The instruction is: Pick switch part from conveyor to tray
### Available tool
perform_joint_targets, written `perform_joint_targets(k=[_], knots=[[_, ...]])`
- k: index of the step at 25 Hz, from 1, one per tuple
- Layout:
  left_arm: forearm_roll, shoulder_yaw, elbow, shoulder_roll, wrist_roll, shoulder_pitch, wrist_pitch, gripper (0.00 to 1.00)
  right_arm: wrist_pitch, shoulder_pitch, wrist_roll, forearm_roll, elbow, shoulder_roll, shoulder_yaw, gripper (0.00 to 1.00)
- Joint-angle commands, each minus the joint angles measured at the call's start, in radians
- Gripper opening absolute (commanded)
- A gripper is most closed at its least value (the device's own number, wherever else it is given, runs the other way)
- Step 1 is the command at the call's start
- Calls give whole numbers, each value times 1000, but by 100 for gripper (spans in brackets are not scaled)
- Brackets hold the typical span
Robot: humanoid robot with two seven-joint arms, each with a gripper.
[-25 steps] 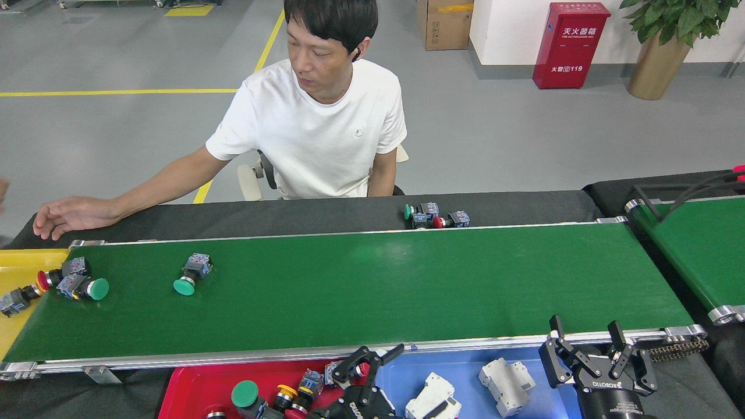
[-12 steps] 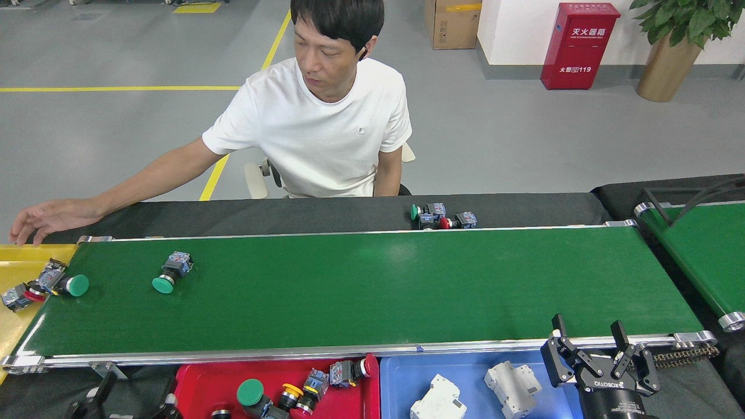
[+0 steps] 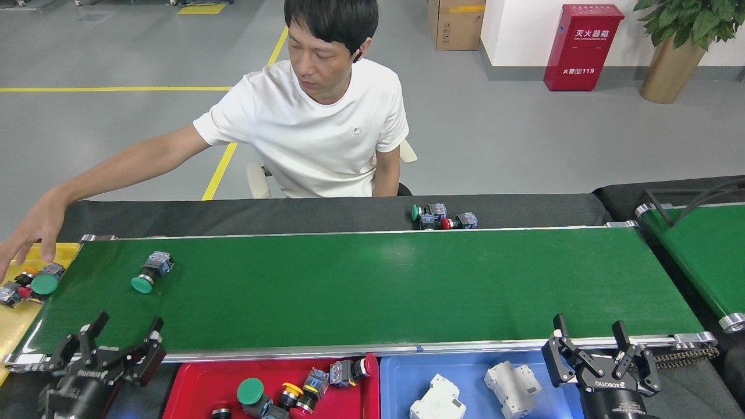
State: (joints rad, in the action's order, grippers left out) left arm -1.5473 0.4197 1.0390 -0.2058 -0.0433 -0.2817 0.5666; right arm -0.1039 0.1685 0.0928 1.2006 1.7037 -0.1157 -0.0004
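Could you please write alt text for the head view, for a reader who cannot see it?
One green-capped switch lies on the left of the conveyor, with the open left end effector near it and the open right end effector at the far end. A person reaches toward a yellow tray.

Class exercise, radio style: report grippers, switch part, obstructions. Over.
Left gripper open, empty, over near rail. Right gripper open, empty. Green switch part lying on conveyor, far left. Person's hand beyond the belt's left end.
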Motion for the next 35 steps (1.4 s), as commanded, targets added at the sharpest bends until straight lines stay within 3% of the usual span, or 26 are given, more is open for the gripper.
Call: perform_joint_targets(k=[1,6,10,13,17,23,24,25,26,27,32,35], knots=[[-2,-15,-98,-35,2,-80,-48,100,3,-4,7,2,14,-4,-4,99],[0,-121,-367,-109,-36,-244,-232,100,7,-15,7,2,13,-5,-3,99],[0,-136,-536,-155,-98,-330,-312,100,12,-24,7,4,13,-5,5,99],[0,-136,-562,-167,-98,-336,-333,100,13,-30,8,4,11,-5,28,99],[1,-136,-611,-170,-99,-343,-504,100,13,-67,8,4,4,-7,83,99],[33,-128,-775,-231,-144,-395,-634,95,13,-164,7,4,-30,-9,207,99],[58,-133,-775,-233,-144,-396,-637,88,12,-173,7,4,-39,-7,217,99],[79,-134,-775,-233,-144,-396,-637,74,12,-179,7,4,-47,-4,224,99],[85,-136,-775,-233,-144,-396,-637,51,12,-182,4,4,-50,-4,229,99],[88,-134,-775,-233,-144,-396,-636,39,12,-184,4,4,-50,-4,229,99],[95,-134,-775,-231,-142,-402,-625,13,12,-185,4,4,-50,-2,237,99],[96,-133,-767,-231,-142,-402,-606,7,10,-185,4,4,-50,-4,237,99]])
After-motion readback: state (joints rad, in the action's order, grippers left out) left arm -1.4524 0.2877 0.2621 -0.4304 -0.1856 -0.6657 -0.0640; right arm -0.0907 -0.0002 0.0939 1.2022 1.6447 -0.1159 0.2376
